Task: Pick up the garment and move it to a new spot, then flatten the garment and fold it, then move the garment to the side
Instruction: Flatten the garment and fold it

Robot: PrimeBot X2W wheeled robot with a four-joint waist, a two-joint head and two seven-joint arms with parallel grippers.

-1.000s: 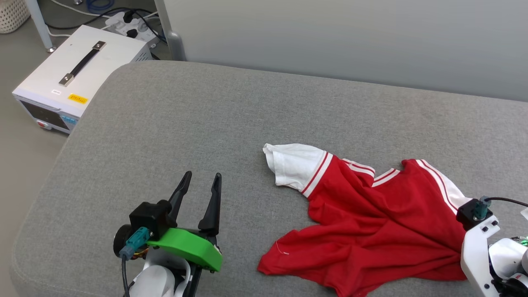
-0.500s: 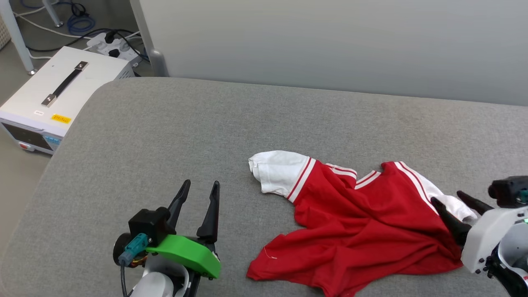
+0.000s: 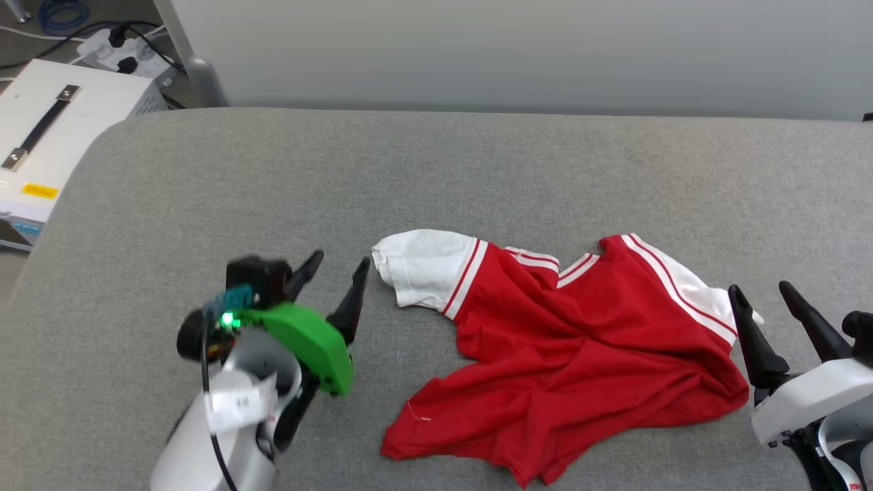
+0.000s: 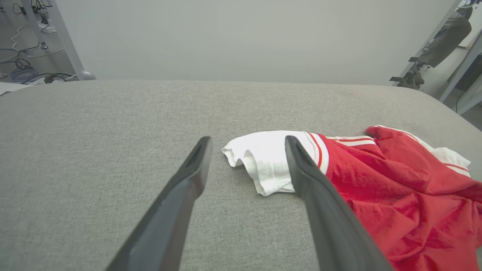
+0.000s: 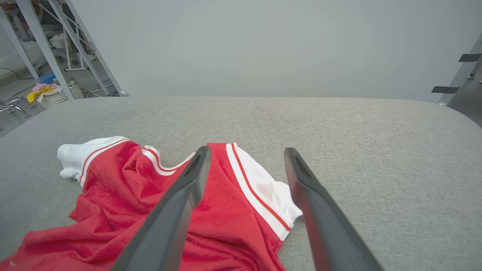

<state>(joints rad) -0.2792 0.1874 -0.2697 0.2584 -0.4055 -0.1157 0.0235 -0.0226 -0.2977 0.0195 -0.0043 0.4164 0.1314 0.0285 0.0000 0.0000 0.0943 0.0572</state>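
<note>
Garment [image 3: 566, 354] rumpled, lying on grey cushion [image 3: 477, 170]

The garment [image 3: 580, 354] lies on the worktop [image 3: 477, 170], right of centre. The left end effector [image 3: 341, 258] is just left of it, the right end effector [image 3: 758, 288] at its right edge.

The left end effector [image 3: 339, 264], at lower left in the head view, holds its two dark fingers spread apart, tilted up and rightward from a green wrist housing [image 3: 300, 341] and pale forearm [image 3: 191, 447]. The right end effector [image 3: 758, 290], lower right, likewise has its fingers parted, pointing up and slightly left from a white wrist [image 3: 805, 401].
</note>
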